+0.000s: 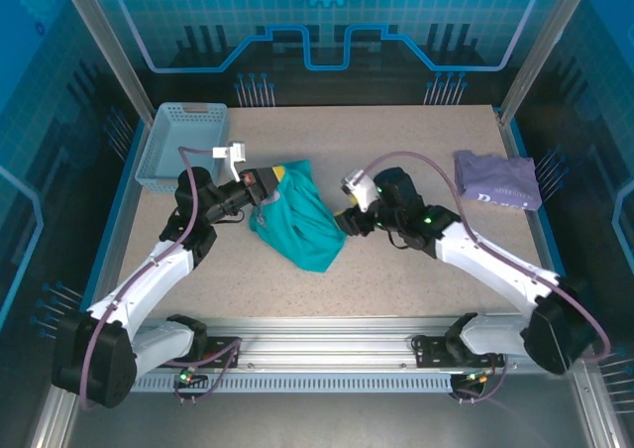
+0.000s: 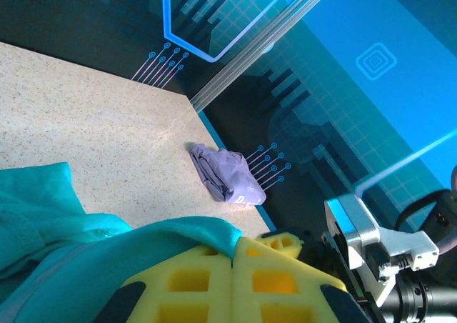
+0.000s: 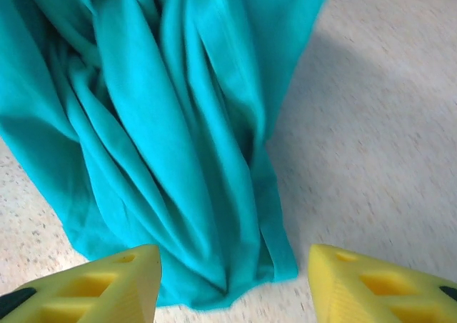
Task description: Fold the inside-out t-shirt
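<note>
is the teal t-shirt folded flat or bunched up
Bunched up: the teal t-shirt drapes in loose, deep creases from the shut left gripper, its lower end heaped on the table; no neat fold shows.

Overhead, the light falls even and bright on the speckled worktop (image 1: pixel 416 260), with only soft shadows beneath the arms (image 1: pixel 495 267) and a blue glow off the dark enclosure walls (image 1: pixel 327 32). On the left wrist, a pale patch of glare sits on the worktop near its far corner. On the right wrist, the teal t-shirt (image 3: pixel 157 123) carries deep shadow in its folds, the worktop beside it smears with blur, and the right claw (image 3: pixel 234 266) shows soft, unfocused yellow fingers (image 3: pixel 107 284).
</note>
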You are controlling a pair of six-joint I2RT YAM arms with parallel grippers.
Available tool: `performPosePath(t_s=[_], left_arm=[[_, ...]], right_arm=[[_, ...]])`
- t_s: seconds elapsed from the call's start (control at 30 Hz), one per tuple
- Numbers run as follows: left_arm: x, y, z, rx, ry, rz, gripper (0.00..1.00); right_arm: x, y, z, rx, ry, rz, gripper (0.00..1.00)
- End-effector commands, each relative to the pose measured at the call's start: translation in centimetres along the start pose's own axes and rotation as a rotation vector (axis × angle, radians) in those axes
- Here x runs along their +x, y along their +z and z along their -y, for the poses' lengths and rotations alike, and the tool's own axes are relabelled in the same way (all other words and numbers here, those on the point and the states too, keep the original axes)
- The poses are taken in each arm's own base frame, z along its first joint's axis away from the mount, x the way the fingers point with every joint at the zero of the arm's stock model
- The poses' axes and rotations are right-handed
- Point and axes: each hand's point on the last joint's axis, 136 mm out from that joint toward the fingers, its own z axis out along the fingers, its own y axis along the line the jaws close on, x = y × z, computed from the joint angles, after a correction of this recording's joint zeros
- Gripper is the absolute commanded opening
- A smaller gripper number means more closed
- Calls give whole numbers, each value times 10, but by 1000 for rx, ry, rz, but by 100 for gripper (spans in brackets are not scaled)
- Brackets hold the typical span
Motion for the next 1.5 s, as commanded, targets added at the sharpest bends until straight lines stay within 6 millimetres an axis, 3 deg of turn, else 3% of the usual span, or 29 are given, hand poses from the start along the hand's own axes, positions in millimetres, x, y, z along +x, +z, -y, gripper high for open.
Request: performPosePath(t_s=[0.0, 0.2, 0.3, 0.37, 0.43, 0.53, 0.67, 0.8, 0.97, 1.2, 1.3, 1.4, 1.47], left_arm=[[0, -3, 6, 32, 35, 0, 0], [0, -4, 6, 30, 37, -2, 0], [0, -5, 5, 16, 37, -2, 0], [-1, -6, 0, -14, 33, 6, 0], [-3, -8, -5, -53, 29, 21, 0], [-10, -12, -22, -156, 7, 63, 0], [-30, -28, -43, -274, -50, 145, 0], [-46, -46, -58, -330, -103, 215, 0], [-28, -51, -86, -388, -157, 198, 0], [32, -51, -124, -456, -186, 57, 0], [53, -49, -124, -433, -183, 9, 0], [67, -39, -109, -365, -145, -46, 0], [74, -33, -98, -323, -124, -76, 0]], right_arm=[[-20, 25, -20, -86, -72, 22, 58], [-35, 65, -37, -174, -68, 21, 55], [-35, 73, -42, -190, -69, 9, 29], [-37, 67, -41, -186, -72, 19, 11], [-43, 52, -43, -189, -86, 38, 0], [-58, 15, -40, -178, -108, 93, 0], [-80, -51, -21, -137, -95, 217, 0], [-68, -84, 1, -95, -29, 295, 0], [-21, -68, 9, -96, 55, 259, 0], [42, -33, 20, -47, 205, 114, 0], [71, -21, 30, 30, 265, -16, 1], [79, -17, 32, 111, 197, -119, 21], [67, -17, 23, 131, 96, -112, 34]])
